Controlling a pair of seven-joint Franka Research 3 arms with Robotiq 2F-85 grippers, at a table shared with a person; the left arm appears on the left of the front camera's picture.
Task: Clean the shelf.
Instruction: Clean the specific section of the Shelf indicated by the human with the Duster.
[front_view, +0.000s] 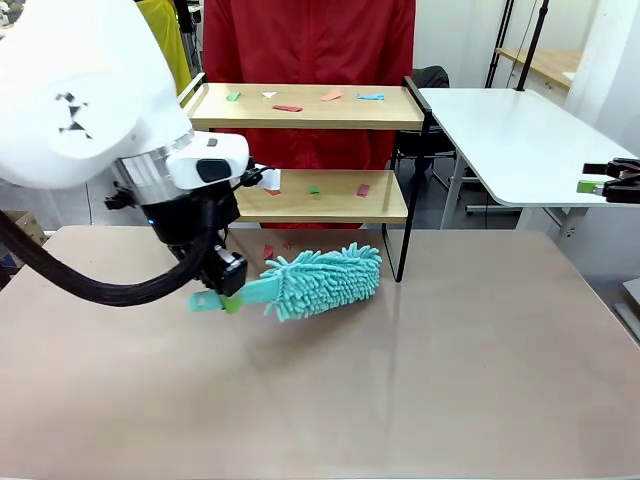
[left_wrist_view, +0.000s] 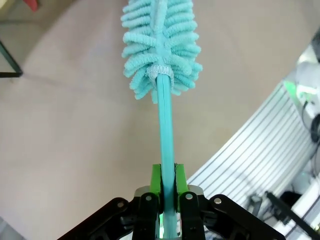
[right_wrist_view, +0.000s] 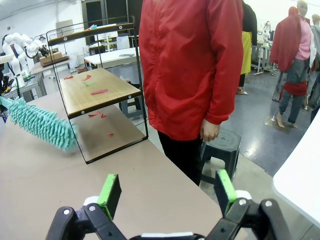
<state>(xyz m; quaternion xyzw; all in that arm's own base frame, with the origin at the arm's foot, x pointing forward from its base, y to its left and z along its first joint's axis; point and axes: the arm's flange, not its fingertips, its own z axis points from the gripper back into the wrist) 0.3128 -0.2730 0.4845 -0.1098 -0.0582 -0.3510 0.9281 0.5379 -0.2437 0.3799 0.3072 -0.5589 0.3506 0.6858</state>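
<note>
Left gripper (left_wrist_view: 167, 177) clamping one teal duster (left_wrist_view: 161, 45), right gripper (right_wrist_view: 168, 189) spread wide, one two-tier shelf (front_view: 400, 112)

front: across table (front_view: 450, 380) toward shelf (front_view: 305, 120) | wrists: low, close | all share: duster (front_view: 325, 280)

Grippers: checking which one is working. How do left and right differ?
The left gripper is shut on the duster; the right gripper is open, empty. The left hangs over the table by the shelf; the right sits far right near a white table. Both have green pads.
</note>
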